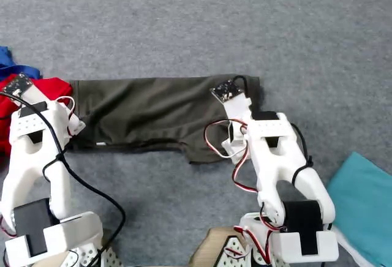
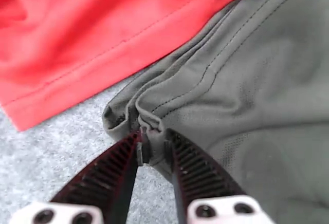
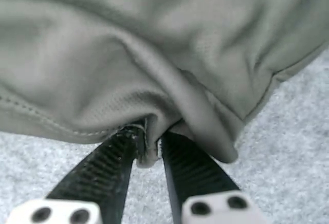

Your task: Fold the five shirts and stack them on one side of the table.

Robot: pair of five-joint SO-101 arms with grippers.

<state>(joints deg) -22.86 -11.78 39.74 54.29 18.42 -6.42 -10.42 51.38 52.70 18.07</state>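
Olive shirt (image 1: 147, 111) is pinched tight, one edge in the left hand (image 2: 152, 144), another in the right hand (image 3: 151, 142).

Spread shirt (image 1: 147, 111) centre; bunched shirt (image 1: 46, 88) touching its left end; third shirt (image 1: 367, 199) far right.

The left arm (image 1: 37, 157) stretched forward to the left end of the olive shirt (image 1: 147, 111), its jaws closed on a bunched edge there. The right arm (image 1: 275, 157) stretched to the shirt's right end, jaws likewise pinching a fold of cloth.
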